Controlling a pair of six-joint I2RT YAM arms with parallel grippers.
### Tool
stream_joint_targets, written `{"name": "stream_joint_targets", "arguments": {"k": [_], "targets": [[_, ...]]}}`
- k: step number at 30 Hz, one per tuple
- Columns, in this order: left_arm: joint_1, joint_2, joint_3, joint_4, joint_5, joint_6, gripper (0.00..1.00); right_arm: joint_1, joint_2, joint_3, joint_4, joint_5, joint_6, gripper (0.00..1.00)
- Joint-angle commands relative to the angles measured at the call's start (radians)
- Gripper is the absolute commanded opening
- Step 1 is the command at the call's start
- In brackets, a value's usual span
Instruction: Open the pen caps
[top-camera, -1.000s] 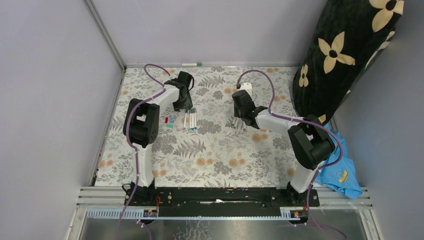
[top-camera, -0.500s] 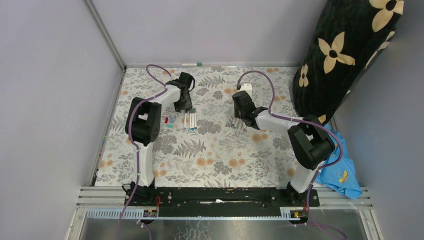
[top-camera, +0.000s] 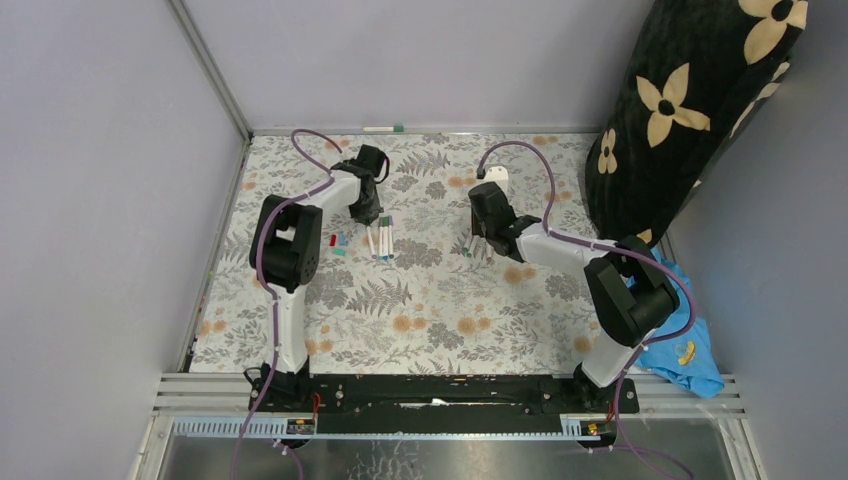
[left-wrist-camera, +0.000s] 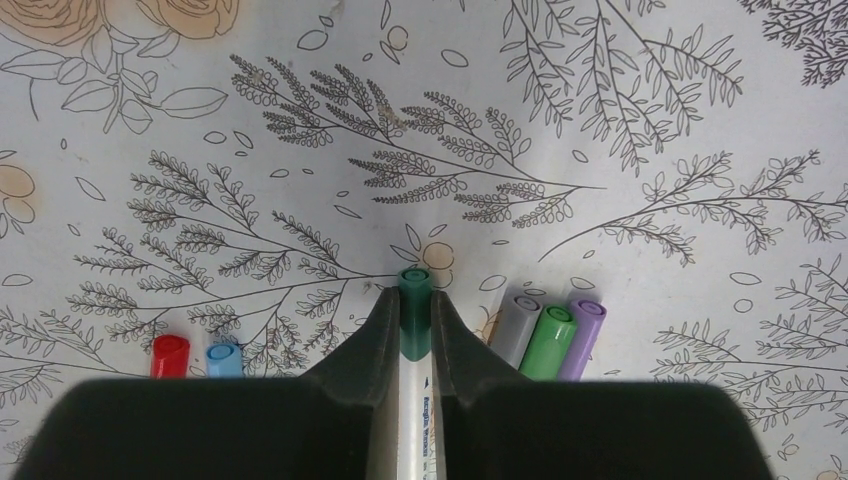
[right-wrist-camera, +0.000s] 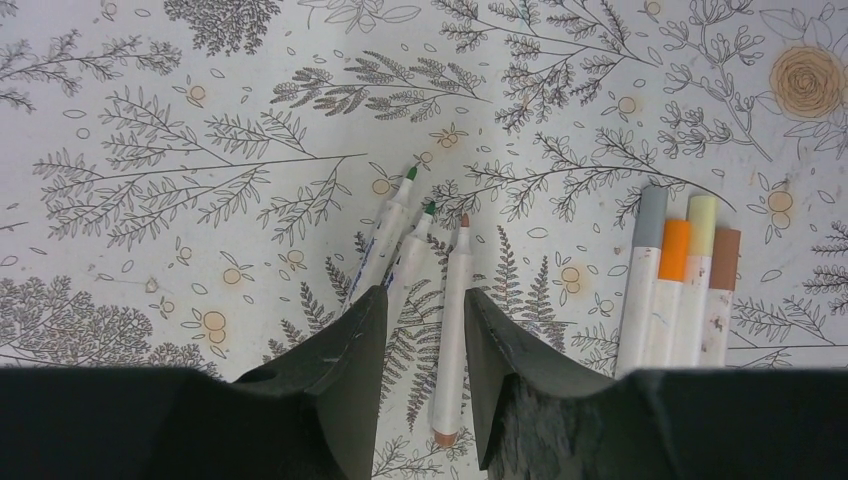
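Note:
In the left wrist view my left gripper (left-wrist-camera: 416, 312) is shut on a white pen, its fingers (left-wrist-camera: 383, 330) pinching the dark green cap (left-wrist-camera: 415, 300). Right of it lie pens with grey (left-wrist-camera: 518, 328), green (left-wrist-camera: 548, 342) and purple (left-wrist-camera: 582, 335) caps. Loose red (left-wrist-camera: 169, 355) and blue (left-wrist-camera: 224, 358) caps lie to the left. My right gripper (right-wrist-camera: 422, 305) is open low over three uncapped pens (right-wrist-camera: 452, 320). Pens with grey, orange (right-wrist-camera: 675, 250), yellow and brown caps lie to its right. From above, the left gripper (top-camera: 370, 212) and right gripper (top-camera: 480, 240) are both far out on the table.
A floral cloth (top-camera: 420, 320) covers the table. A black flowered cushion (top-camera: 690, 110) leans at the back right. A blue cloth (top-camera: 685, 345) lies by the right arm's base. One pen (top-camera: 383, 129) lies against the back wall.
My right arm has shifted slightly right and up. My left gripper has barely moved, and the pen it holds lies slightly more tilted.

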Motion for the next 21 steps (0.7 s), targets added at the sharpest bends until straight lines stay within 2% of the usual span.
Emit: {"name": "stream_joint_targets", "arguments": {"k": [1, 7, 14, 21], "targets": [[-0.003, 0.009, -0.061, 0.023, 0.006, -0.027, 0.00, -0.003, -0.056, -0.003, 0.018, 0.026, -0.018, 0.41], [-0.002, -0.119, -0.129, 0.081, -0.008, -0.056, 0.00, 0.022, -0.097, -0.009, 0.043, -0.055, -0.068, 0.41], [-0.002, -0.231, -0.128, 0.090, -0.005, -0.081, 0.00, 0.061, -0.134, 0.012, 0.046, -0.147, -0.093, 0.41], [-0.002, -0.288, -0.113, 0.068, 0.047, -0.107, 0.00, 0.096, -0.151, -0.002, 0.114, -0.355, -0.106, 0.41]]}}
